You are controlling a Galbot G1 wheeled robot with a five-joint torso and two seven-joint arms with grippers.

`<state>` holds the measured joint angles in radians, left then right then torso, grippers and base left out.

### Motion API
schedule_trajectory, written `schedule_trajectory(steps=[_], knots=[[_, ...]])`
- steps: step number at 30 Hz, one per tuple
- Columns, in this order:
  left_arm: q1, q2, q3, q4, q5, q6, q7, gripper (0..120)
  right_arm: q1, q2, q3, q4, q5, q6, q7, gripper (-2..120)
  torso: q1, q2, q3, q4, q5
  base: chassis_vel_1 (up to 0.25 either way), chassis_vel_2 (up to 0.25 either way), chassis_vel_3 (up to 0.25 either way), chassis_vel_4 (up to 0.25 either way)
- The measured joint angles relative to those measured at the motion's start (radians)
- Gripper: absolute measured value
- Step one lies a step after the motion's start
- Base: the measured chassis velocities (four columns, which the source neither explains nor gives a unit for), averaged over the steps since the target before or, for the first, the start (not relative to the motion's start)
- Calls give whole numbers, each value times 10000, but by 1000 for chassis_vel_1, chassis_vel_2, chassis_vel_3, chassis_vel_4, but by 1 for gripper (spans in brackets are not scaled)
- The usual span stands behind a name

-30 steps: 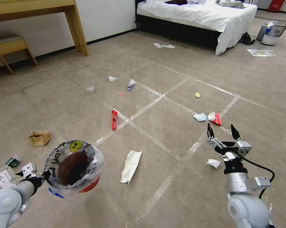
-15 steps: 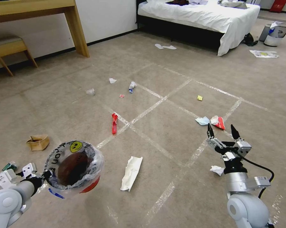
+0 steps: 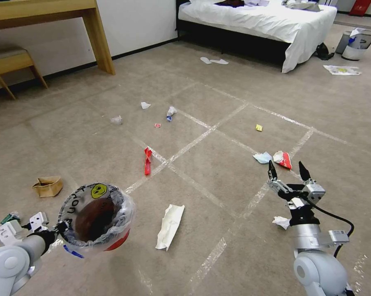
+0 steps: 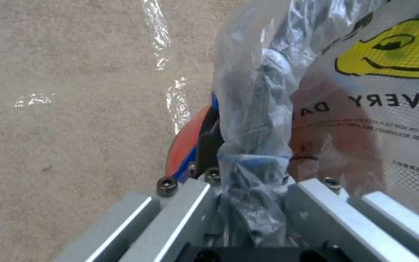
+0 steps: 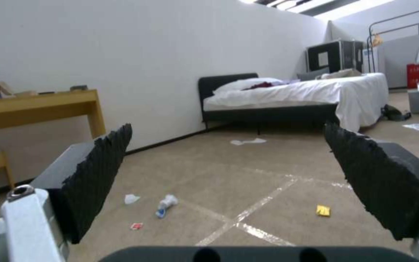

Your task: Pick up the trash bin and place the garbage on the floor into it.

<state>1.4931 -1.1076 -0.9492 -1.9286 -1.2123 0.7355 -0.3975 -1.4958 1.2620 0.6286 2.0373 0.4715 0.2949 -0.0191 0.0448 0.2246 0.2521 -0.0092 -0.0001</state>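
Note:
The trash bin [image 3: 76, 201], red with a black rim, a yellow smiley and a clear liner, hangs above the floor [image 3: 218, 164] at lower left. My left gripper [image 3: 58, 228] is shut on its rim and liner [image 4: 248, 120]. My right gripper [image 3: 286, 170] is open at lower right, with nothing between its fingers [image 5: 98, 174]. Garbage lies scattered: a crumpled tissue [image 3: 281, 222] beside the right wrist, a light-blue mask [image 3: 262, 157] and a red-white wrapper [image 3: 283, 158] just beyond the fingertips, white paper [image 3: 169, 221], a red wrapper [image 3: 147, 160], a brown bag [image 3: 48, 186] and a small bottle [image 3: 170, 112].
A bed [image 3: 267, 20] stands at the back, with slippers [image 3: 213, 61] before it. A grey bin [image 3: 356, 43] and a sheet of paper [image 3: 342, 70] are far right. A wooden desk [image 3: 49, 12] and stool [image 3: 12, 59] line the left wall.
The whole picture has shifted slightly, so the camera moved; the litter by the right gripper now sits a little lower and closer. Both arms keep their pose, bin still held.

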Motion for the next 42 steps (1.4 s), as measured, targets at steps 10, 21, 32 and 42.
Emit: schedule_trajectory(steps=[10,21,32,42], knots=[[-90,74,-17,86,10,0,12,0,307,-108,-423,-19,117,-770,646,100,0,0,0,-1,0,0,0,0,0],[-68,121,-80,134,106,-2,41,0,1279,-263,-2105,-240,2157,-3236,2274,100,0,0,0,4,-1,0,0,0,0],[148,98,-105,115,281,-62,-21,0,3518,506,-4740,-2407,6393,-6923,6168,100,1,-1,1,3,-2,0,0,0,0],[365,-141,-278,40,477,-127,-40,0,5345,1648,-5974,-5867,7840,-7704,7127,100,3,-1,2,0,-1,0,0,0,0]])
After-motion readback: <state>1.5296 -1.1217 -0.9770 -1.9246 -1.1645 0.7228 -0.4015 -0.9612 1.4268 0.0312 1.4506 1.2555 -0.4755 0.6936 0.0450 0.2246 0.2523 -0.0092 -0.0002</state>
